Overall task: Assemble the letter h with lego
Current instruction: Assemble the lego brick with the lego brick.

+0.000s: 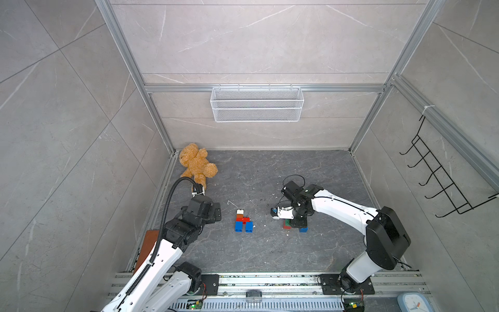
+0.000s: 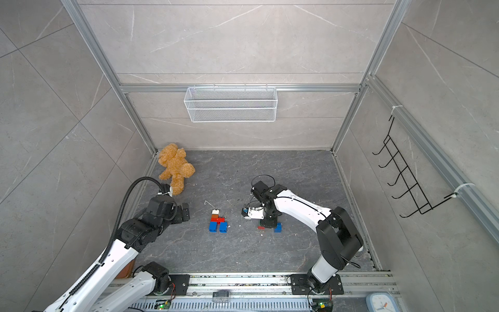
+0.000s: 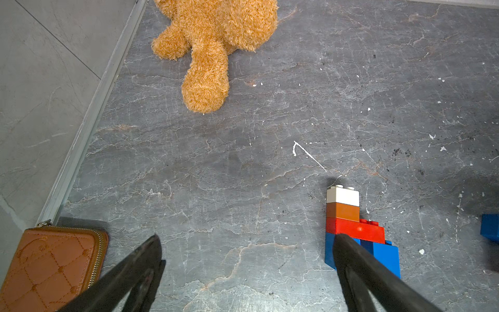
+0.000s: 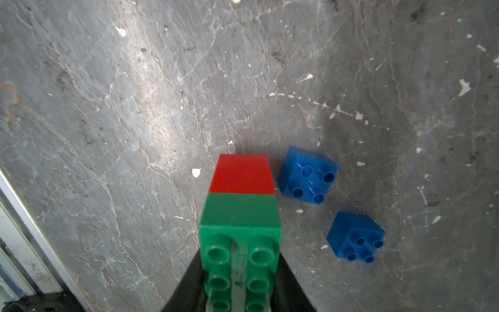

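Note:
A flat lego build (image 1: 243, 220) lies mid-floor: a white brick (image 3: 343, 195), a brown one (image 3: 343, 212), a longer red one (image 3: 356, 231) and two blue ones (image 3: 386, 256). My left gripper (image 3: 247, 243) hovers open just left of the build (image 2: 218, 220), with nothing between its fingers. To the right, my right gripper (image 4: 240, 281) is shut on a long green brick (image 4: 240, 243) with a red brick (image 4: 242, 174) joined to its far end. In a top view the gripper (image 1: 295, 224) hides most of this pair. Two loose blue bricks (image 4: 307, 175) (image 4: 356, 237) lie beside it.
A tan teddy bear (image 1: 197, 164) lies in the back left corner. A brown quilted wallet (image 3: 51, 267) rests against the left wall rail. A white wire basket (image 1: 256, 104) hangs on the back wall, and a black hook rack (image 1: 442, 175) on the right wall.

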